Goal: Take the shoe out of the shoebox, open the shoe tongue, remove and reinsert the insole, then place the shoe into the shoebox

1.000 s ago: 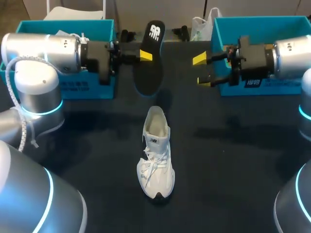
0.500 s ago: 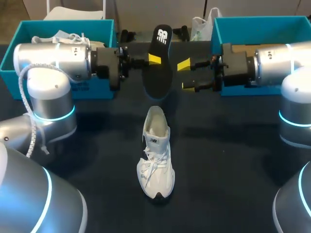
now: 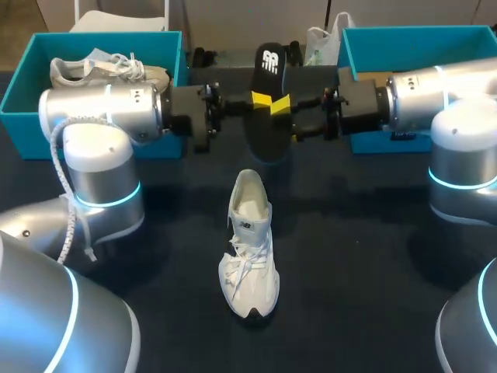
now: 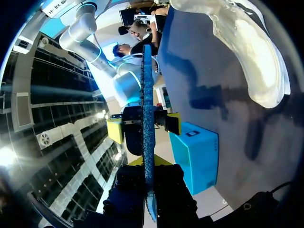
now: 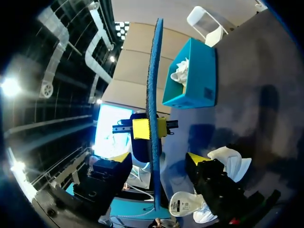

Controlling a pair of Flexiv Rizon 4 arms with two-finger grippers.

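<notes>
Shoe (image 3: 248,249): stands on the table (image 3: 373,256) between your arms.
Insole (image 3: 268,116): out, held level behind the shoe.
Left gripper (image 4: 147,190): clamped on the insole.
Right gripper (image 5: 159,159): has moved in; spread fingers straddle the insole, not gripping.
Meaning: you look set for a handover before reinsertion.

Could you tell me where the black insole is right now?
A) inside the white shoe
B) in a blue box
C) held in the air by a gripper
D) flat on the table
C: the left gripper pinches the insole, holding it level above the table, beyond the shoe.
</notes>
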